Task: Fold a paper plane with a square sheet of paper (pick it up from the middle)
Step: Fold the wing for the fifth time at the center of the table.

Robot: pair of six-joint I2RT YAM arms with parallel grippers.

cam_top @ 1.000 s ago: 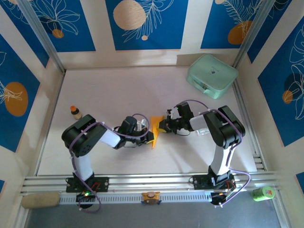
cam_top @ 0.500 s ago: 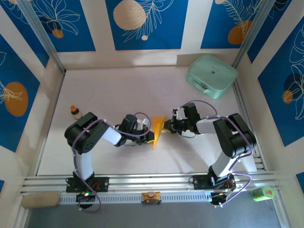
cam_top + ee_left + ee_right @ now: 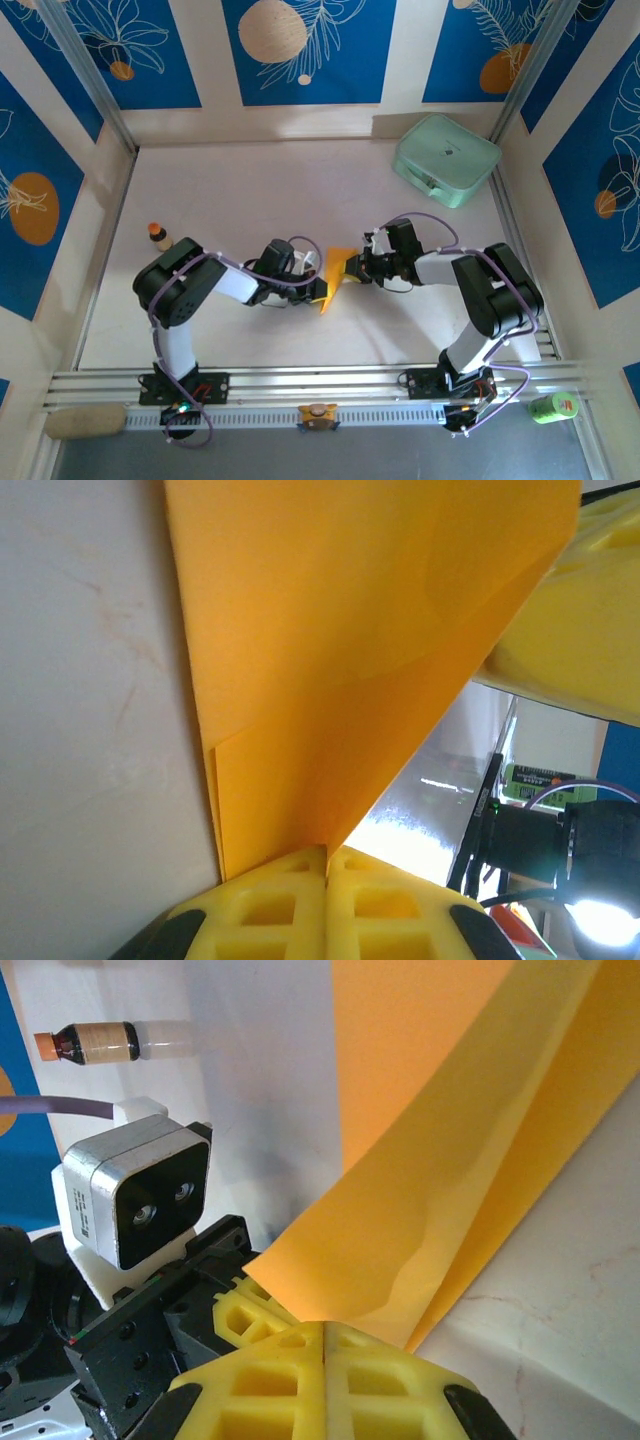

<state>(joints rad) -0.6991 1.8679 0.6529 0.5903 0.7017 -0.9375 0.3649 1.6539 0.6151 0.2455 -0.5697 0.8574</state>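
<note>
Orange-yellow paper [image 3: 334, 274] stretches between the left and right clamped jaws.

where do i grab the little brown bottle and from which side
The small brown bottle: grip its body under the orange cap, coming in level from the table's middle. It seems to stand upright and slim, with the side wall close behind.

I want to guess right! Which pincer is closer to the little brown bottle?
Left. The left pincer is right of the bottle, mid-table, gripping the orange paper; the right pincer grips it from farther right.
</note>
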